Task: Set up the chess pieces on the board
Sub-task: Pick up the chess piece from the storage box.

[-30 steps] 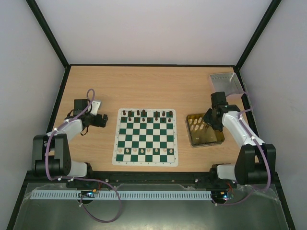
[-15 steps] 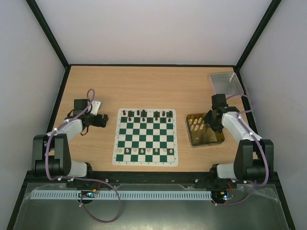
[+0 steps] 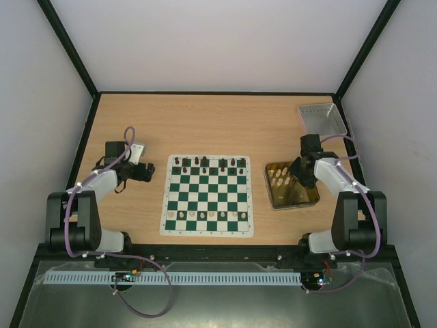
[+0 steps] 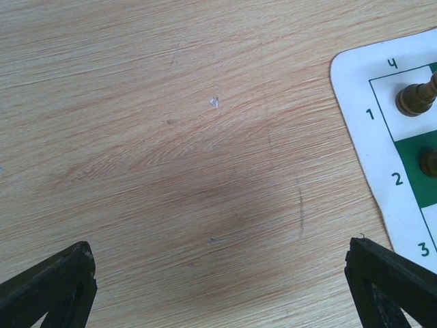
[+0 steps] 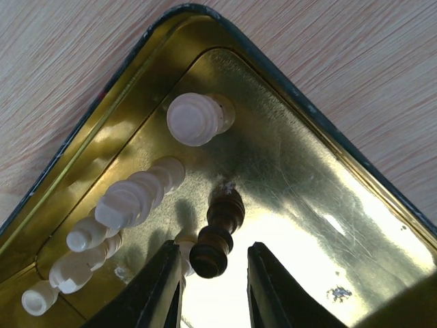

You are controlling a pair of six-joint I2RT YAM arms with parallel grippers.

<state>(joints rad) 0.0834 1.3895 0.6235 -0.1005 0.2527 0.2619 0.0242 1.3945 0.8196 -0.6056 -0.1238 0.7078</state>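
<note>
The green and white board [image 3: 207, 195] lies mid-table, with dark chess pieces [image 3: 208, 162] along its far row and cream ones [image 3: 205, 215] along the second row from its near edge. My right gripper [image 3: 298, 176] reaches into the gold tin [image 3: 305, 199]. In the right wrist view its fingers straddle an upright dark piece [image 5: 218, 236]; the gripper [image 5: 215, 254] is open, with a gap on the right side. Cream pieces [image 5: 133, 198] lie beside it in the tin [image 5: 293, 171]. My left gripper [image 4: 220, 244] hangs wide open over bare wood, left of the board's corner [image 4: 358, 89].
A grey tray [image 3: 321, 117] sits at the back right corner. Black frame rails border the table on all sides. In the left wrist view, two dark pieces [image 4: 416, 99] stand on the board's edge squares.
The right gripper's fingers have drawn closer together around the dark piece in the tin, and the right arm has shifted slightly. The left arm has not moved.
</note>
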